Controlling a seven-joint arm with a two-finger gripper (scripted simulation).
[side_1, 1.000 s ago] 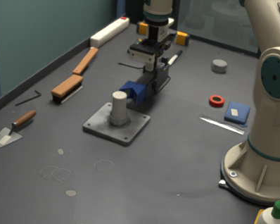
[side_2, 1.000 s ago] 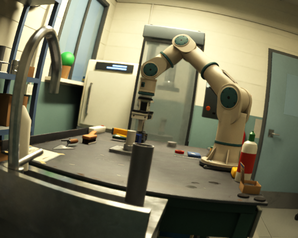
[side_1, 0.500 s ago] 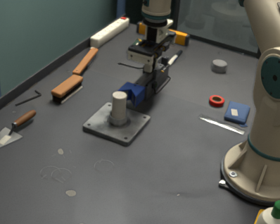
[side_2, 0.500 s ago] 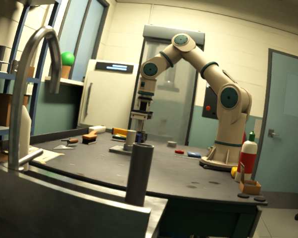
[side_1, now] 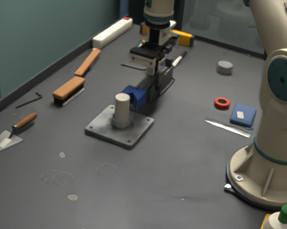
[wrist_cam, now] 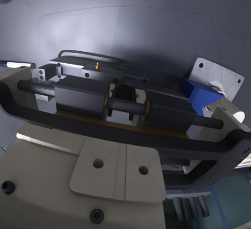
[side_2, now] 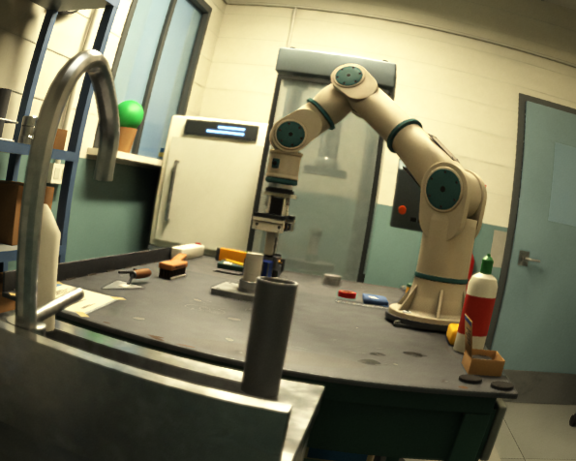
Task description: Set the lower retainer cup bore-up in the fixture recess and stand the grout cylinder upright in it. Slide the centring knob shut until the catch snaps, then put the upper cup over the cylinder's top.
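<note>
The pale grout cylinder [side_1: 122, 107] stands upright in the lower retainer cup [side_1: 120, 124], which sits in the recess of the grey fixture plate [side_1: 119, 126]. The blue centring jaw [side_1: 135, 96] sits just behind the cylinder, close to it; I cannot tell whether they touch. My gripper [side_1: 155, 72] is down over the dark slide block [side_1: 157, 86] behind the jaw, closed on the centring knob [wrist_cam: 124, 94]. The upper cup [side_1: 224, 67] lies apart on the table, to the right and further back.
Behind the fixture lie a yellow level [side_1: 181, 36] and a white power strip [side_1: 112, 32] along the wall. A brush [side_1: 69, 90], a black hex key and a trowel [side_1: 10, 135] lie left. A red tape roll [side_1: 222, 103] and blue pad [side_1: 243, 115] lie right, near my base [side_1: 264, 173].
</note>
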